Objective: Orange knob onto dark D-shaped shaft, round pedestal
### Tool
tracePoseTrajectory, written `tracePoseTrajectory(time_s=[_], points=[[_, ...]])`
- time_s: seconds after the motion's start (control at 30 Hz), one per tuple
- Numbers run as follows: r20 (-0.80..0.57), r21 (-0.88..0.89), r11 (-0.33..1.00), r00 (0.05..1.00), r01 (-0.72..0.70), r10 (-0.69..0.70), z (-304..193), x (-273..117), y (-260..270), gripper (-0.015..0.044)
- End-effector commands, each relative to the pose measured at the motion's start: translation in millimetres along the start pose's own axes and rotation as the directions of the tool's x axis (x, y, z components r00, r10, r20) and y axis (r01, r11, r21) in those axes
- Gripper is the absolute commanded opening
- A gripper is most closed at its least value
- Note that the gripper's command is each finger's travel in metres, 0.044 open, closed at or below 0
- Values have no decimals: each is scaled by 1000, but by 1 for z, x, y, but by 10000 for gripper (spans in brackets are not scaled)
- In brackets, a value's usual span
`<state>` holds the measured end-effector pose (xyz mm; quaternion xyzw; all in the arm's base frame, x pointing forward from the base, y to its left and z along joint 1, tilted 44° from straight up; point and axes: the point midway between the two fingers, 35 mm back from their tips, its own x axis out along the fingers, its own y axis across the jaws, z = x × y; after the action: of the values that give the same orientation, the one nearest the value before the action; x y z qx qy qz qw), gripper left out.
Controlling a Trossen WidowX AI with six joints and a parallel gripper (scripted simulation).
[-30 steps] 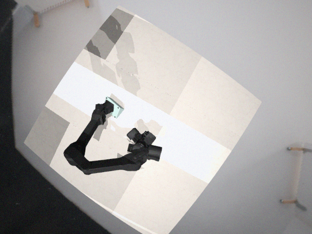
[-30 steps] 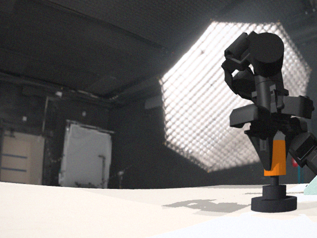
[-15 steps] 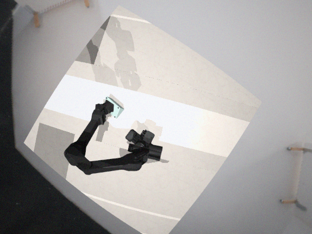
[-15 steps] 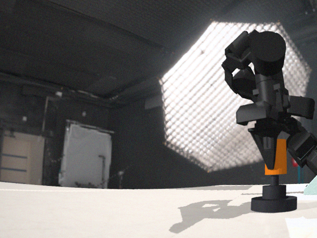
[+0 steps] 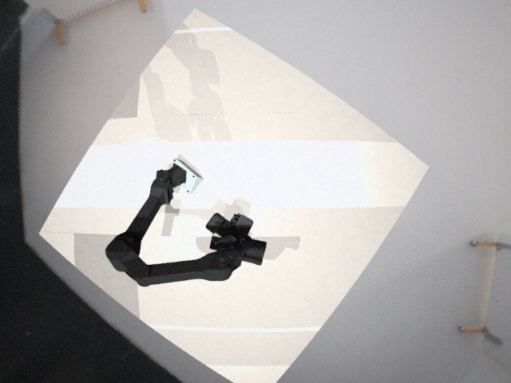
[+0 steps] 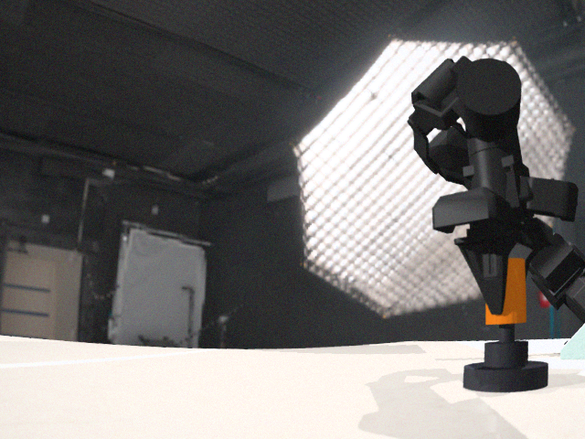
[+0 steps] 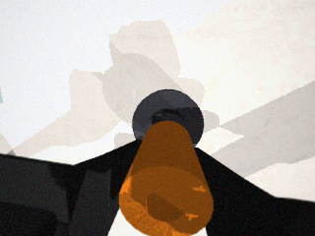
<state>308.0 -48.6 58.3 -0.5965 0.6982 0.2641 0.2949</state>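
The orange knob [image 6: 515,288] [image 7: 166,182] is upright, held between the fingers of my gripper [image 6: 505,302] [image 7: 166,148], which is shut on it. The round pedestal [image 6: 505,379] [image 7: 143,117] is dark, with a wide base and a narrower collar. The dark shaft [image 6: 506,333] rises from the collar to the knob's lower end. A short length of shaft shows between knob and collar, so the knob is not down on the pedestal. The frames do not show whether the shaft's tip is inside the hole. The flat sides are hidden. In the top view the arm hides knob and pedestal.
A pale mint plate [image 5: 195,183] [image 6: 574,347] is by the arm's base, at the left edge of the wrist view. The arm [image 5: 175,273] bends around from that base to above the pedestal. Shadows and bright patches cross the table top [image 5: 263,297].
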Motion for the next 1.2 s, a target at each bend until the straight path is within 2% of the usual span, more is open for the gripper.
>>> tracePoseTrajectory(time_s=[0.0,0.23,0.47,1.17], points=[[1,-4,1000,1000,5,-5,1,0,-1,0],[1,-13,1000,1000,5,-5,2,-5,1,0],[1,-212,977,1000,5,-4,3,-4,5,0],[1,-212,977,1000,5,-5,1,-5,-1,0]])
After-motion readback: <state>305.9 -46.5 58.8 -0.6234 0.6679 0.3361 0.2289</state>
